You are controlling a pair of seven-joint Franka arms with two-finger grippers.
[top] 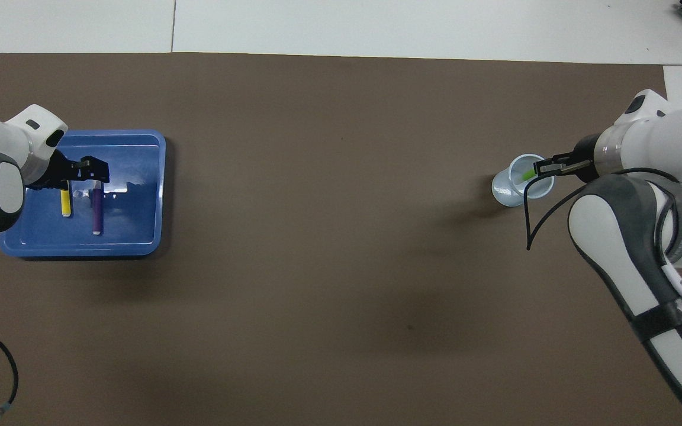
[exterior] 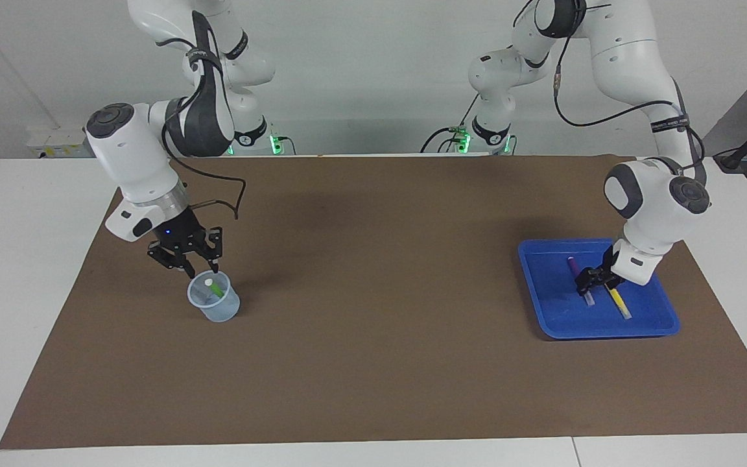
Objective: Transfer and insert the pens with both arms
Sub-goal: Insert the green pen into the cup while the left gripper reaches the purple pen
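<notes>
Arms come first: two white robot arms with dark grey joints bend down over a wide brown mat.

The right claw (exterior: pixel 200 270) hangs just above a small clear plastic cup (exterior: pixel 214 305), at the right arm's end of the surface. Its two black fingers stand apart and hold nothing. The green marker pen (exterior: pixel 214 287) sits inside the cup, leaning on the rim with its pale end up. The right arm's wrist tilts down toward the cup, and a black cable loops off it.

The left claw (exterior: pixel 589 279) is low inside a shallow blue plastic tray (exterior: pixel 545 305), at the left arm's end of the surface. It points almost straight down, with the white wrist above it. It is at the purple marker pen (exterior: pixel 578 279), which lies flat in the tray. Its fingers are open, but I cannot tell if they touch the pen. The yellow marker pen (exterior: pixel 618 302) lies flat just beside the purple one, and the wrist hides part of it.

The brown mat (exterior: pixel 373 311) covers most of the white surface (exterior: pixel 23 259). A pale wall stands at the robots' end of the room, and small green lights glow at the arms' bases.
</notes>
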